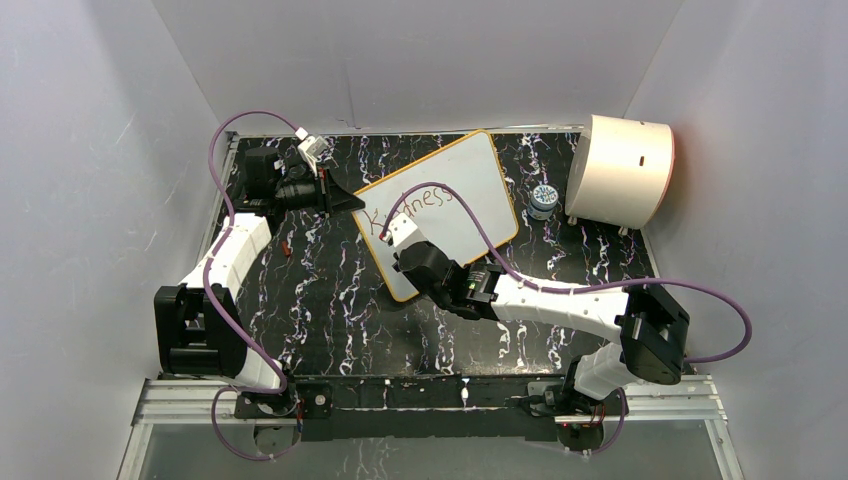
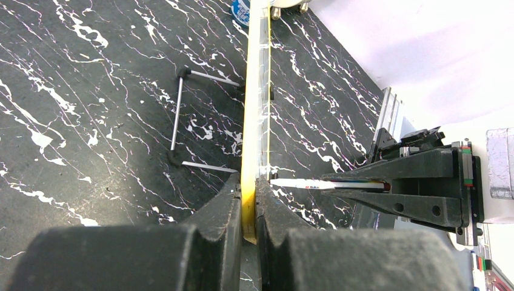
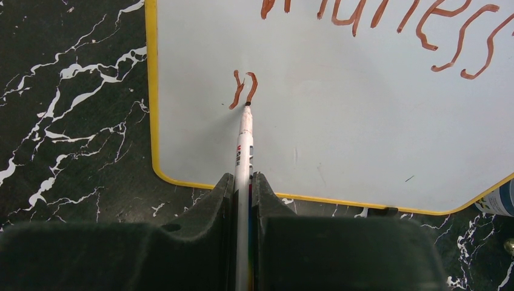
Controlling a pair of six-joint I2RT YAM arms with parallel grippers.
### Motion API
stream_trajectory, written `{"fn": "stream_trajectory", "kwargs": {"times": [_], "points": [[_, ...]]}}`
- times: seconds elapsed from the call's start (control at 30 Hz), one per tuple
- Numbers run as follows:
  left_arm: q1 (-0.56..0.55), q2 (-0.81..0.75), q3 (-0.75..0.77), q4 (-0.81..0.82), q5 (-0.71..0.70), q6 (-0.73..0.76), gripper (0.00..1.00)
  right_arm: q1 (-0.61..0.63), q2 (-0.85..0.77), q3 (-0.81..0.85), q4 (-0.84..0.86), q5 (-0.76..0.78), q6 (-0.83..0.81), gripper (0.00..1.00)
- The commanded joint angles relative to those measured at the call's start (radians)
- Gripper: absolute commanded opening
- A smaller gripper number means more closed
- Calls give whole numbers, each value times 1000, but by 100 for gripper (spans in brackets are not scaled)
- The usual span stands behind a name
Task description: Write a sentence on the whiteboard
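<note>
White plastic marker pen [image 3: 244, 139] is clamped in your right gripper [image 3: 242, 182], jaws closed on the barrel, tip touching the flat, yellow-rimmed white whiteboard [image 3: 339, 139] at mid-table. Judged light, stiff and slick; it may slide under pen pressure. Hold by the rim, where your left gripper [image 2: 248, 197] is pinched shut on its left edge. Dark red sentence [image 1: 412, 202] reads "Kindness", second line barely begun. Far right, a small blue-and-white jar [image 1: 543, 200] sits near the board's edge, a cream half-cylinder drum [image 1: 620, 170] beyond; neither obstructs the pen.
</note>
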Motion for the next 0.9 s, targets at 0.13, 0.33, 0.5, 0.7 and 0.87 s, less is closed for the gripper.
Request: {"fn": "stream_trajectory", "kwargs": {"times": [0.13,0.33,0.5,0.7,0.87], "points": [[-40,31,-35,-124,-38,80,0,-7,-30,-1,12,-10,24,0],[-40,31,-35,-125,-37,80,0,-7,-31,-3,29,6,25,0],[-40,30,-34,-125,-36,80,0,-7,-31,-1,64,28,15,0],[-40,30,-34,-125,-33,80,0,-11,-36,-1,93,45,1,0],[-40,31,-33,-124,-32,80,0,-14,-31,6,110,46,-6,0]]}}
